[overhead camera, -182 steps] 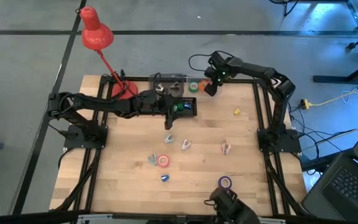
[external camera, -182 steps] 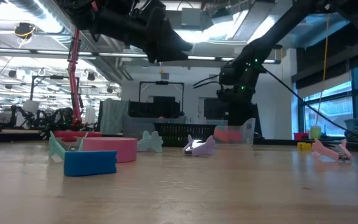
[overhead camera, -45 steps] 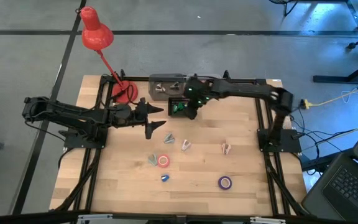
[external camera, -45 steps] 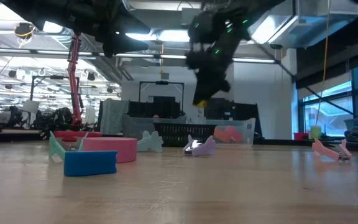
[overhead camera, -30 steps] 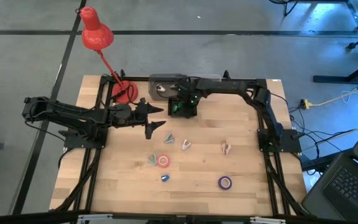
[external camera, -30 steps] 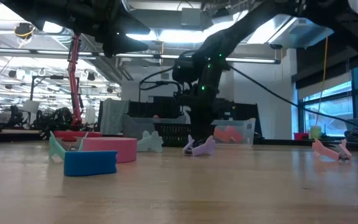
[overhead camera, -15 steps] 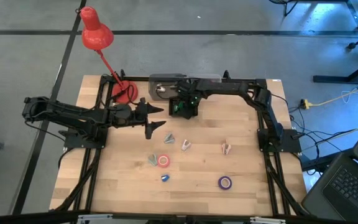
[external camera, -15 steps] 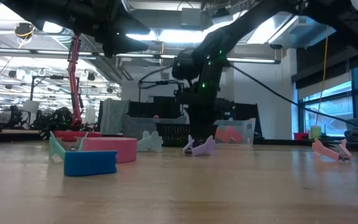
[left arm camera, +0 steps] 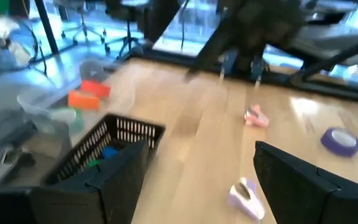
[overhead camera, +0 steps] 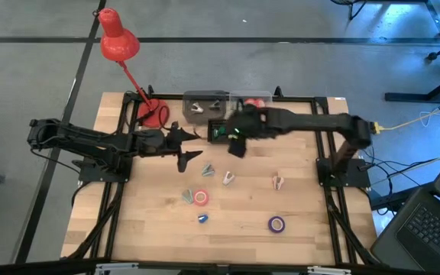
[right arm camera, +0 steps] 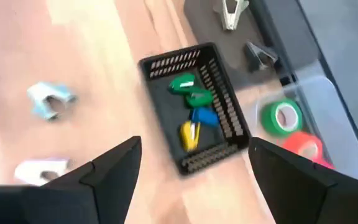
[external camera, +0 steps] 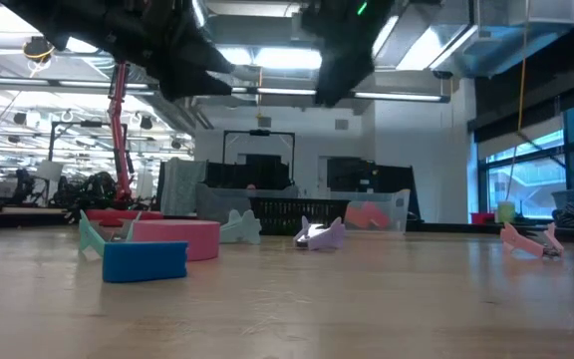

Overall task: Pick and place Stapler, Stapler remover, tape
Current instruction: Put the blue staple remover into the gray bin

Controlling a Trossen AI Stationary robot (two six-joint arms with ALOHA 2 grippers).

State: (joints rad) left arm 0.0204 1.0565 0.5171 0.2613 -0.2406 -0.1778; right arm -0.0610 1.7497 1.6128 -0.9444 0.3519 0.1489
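Right gripper (overhead camera: 237, 145) is hovering wide open and empty beside the black wire basket (right arm camera: 193, 116); left gripper (overhead camera: 187, 156), open too, is waiting nearby. Purple tape roll (overhead camera: 276, 224) is sitting near the table's front edge, probably unlabelled.

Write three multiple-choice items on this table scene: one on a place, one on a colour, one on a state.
1. Where does the purple tape roll lie?
A. in the black basket
B. on the bare table, near its front edge
C. in the clear bin

2. What colours are the tape rolls in the clear bin?
A. green and red-orange
B. blue and yellow
C. purple and white

3. How is the right gripper?
A. shut on a stapler
B. shut on a tape roll
C. jaws open, nothing between them

Answers: 1 B, since the high view shows it alone on the wood. 2 A, since the right wrist view shows the green roll beside the red-orange roll. 3 C, since that view shows a wide gap above the black basket.
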